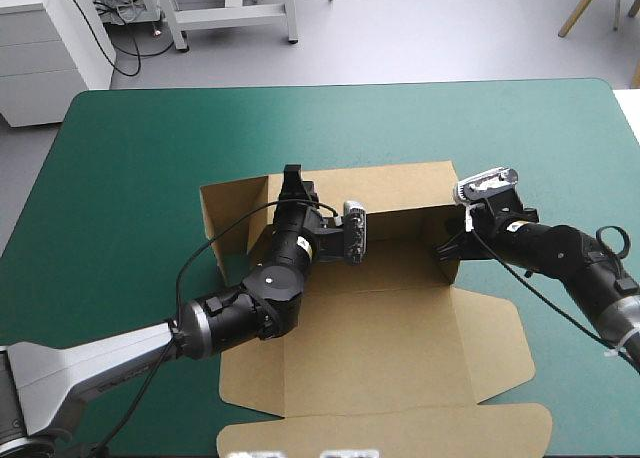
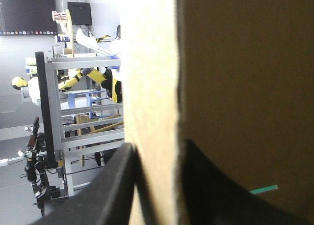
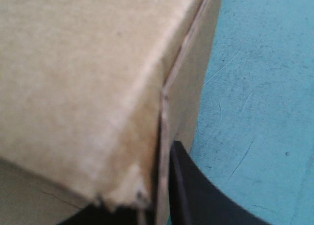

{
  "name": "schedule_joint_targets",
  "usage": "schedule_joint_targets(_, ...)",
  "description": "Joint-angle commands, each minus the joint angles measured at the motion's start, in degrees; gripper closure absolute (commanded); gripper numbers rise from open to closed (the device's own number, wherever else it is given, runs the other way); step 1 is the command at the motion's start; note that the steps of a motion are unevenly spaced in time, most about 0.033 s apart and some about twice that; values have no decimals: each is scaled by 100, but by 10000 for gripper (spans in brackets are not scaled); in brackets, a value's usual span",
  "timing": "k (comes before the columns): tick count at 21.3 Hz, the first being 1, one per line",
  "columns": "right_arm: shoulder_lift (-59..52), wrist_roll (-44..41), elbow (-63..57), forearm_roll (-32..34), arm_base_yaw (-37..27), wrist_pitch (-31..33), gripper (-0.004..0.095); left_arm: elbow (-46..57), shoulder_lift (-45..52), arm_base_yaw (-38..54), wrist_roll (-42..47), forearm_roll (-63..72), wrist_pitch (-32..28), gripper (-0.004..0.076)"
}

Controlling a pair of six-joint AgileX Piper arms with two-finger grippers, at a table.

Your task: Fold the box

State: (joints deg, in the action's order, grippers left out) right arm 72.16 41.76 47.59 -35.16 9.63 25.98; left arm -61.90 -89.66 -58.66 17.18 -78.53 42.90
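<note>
The brown box [image 1: 380, 338] lies at the middle of the teal-green tabletop [image 1: 130, 158]. Its nearest part, the lid [image 1: 385, 433] with its flaps, lies flat on the cover, so that half looks untouched. Beyond the lid the walls are raised, and the right arm holds one, probably to keep it upright while the corner is tucked. The right tool [image 1: 446, 248] sits at the box's right wall [image 1: 450, 218], all but closed on the board's edge, with one black finger [image 3: 189, 185] outside the wall, toward the bare cover. Farther on, the left tool [image 1: 293, 178] reaches over the box's floor to the far wall [image 1: 390, 188], and its fingers [image 2: 110, 185] are open on both sides of that upright sheet near its left end.
</note>
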Motion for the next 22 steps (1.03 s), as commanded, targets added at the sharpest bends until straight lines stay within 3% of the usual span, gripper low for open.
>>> schedule_joint_targets(1,-149,-48,156,-295,88,519,907,-77,115,-61,283,-161,-225,302)
schedule_joint_targets(3,-149,-127,156,-295,88,519,907,-77,115,-61,435,-330,-182,246)
schedule_joint_targets(8,-149,-350,156,-231,88,595,907,-77,134,-131,1289,-1458,-116,241)
schedule_joint_targets(14,-149,-855,167,71,88,631,907,-77,134,-951,1759,-2468,1160,243)
schedule_joint_targets(17,-149,-1117,225,195,88,732,907,-88,186,-1365,1830,-2551,1481,300)
schedule_joint_targets(22,-149,-1901,838,616,88,1253,907,-88,448,-2062,1830,-2551,1817,506)
